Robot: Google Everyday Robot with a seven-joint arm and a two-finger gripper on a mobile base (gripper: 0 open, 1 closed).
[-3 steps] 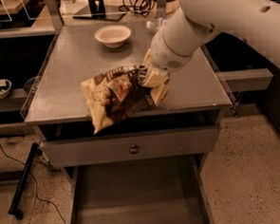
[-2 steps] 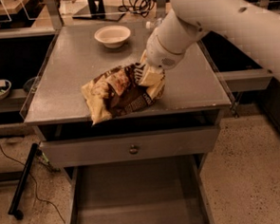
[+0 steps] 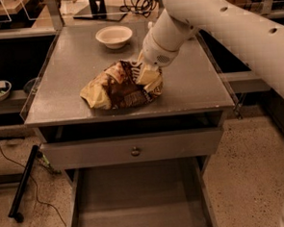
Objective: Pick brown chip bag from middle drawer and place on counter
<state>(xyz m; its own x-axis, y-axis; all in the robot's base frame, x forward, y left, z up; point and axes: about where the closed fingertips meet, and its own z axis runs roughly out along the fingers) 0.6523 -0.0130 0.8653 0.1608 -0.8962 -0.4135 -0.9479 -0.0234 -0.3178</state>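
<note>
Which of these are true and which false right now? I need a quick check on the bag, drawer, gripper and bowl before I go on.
1. The brown chip bag lies on the counter. True.
2. The middle drawer is pushed shut. False: it is pulled out, and the floor in view is bare.
3. The gripper hangs over the open drawer. False: it is down at the counter, at the end of the bag nearest the arm.
4. The white bowl stands on the counter farther back, apart from the bag. True.
</note>
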